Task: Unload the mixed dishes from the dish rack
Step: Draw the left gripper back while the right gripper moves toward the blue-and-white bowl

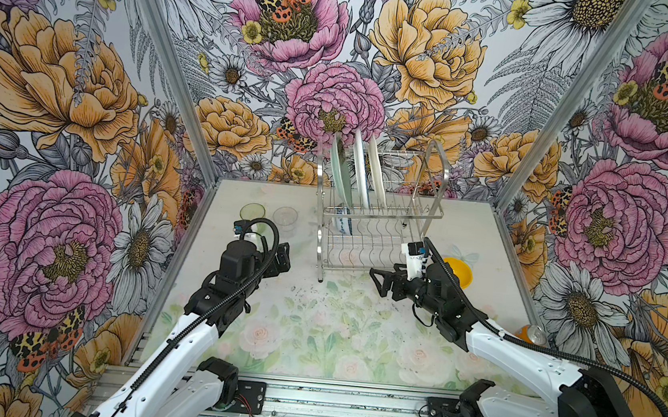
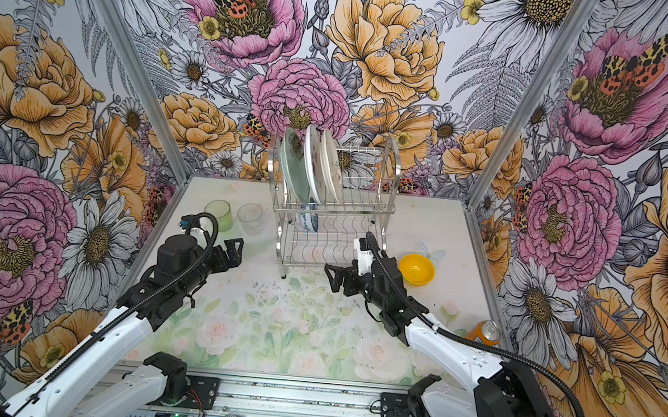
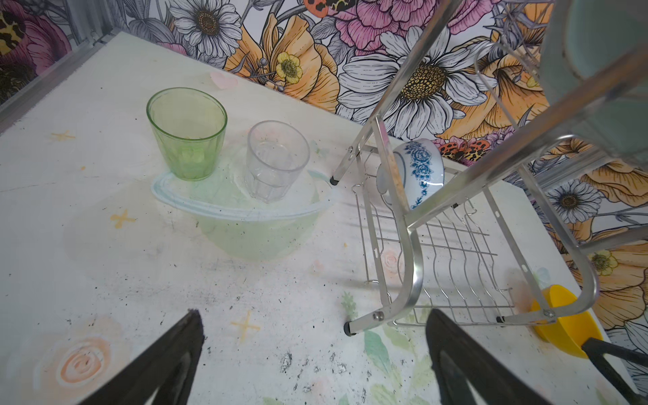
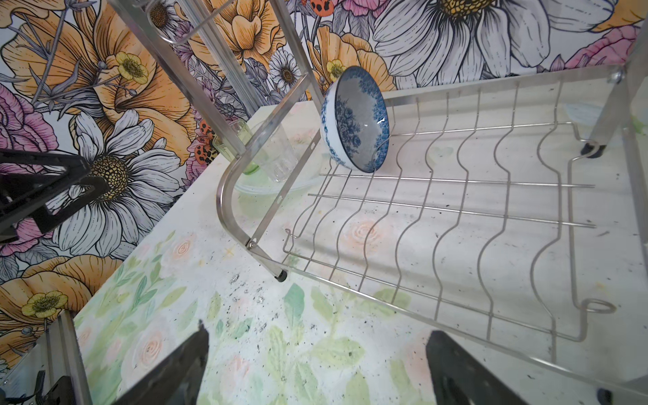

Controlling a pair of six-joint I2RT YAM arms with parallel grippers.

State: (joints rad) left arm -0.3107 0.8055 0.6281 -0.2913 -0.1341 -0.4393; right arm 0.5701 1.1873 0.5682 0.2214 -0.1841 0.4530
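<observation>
The chrome dish rack (image 1: 379,239) stands at the table's back middle. Three plates, pale green (image 1: 340,172), white (image 1: 360,170) and cream (image 1: 376,172), stand on edge in its upper tier. A blue-and-white bowl (image 4: 357,119) leans on edge at the lower tier's far left end. A green tumbler (image 3: 187,133) and a clear tumbler (image 3: 277,161) stand upright on the table left of the rack. A yellow bowl (image 1: 459,271) sits on the table to its right. My left gripper (image 1: 283,257) hovers open near the tumblers. My right gripper (image 1: 377,282) is open and empty before the rack's front edge.
An orange soda can (image 1: 529,335) stands near the right wall behind my right arm. Floral walls close the table on three sides. The rack's front left foot (image 3: 349,329) stands close to my left gripper.
</observation>
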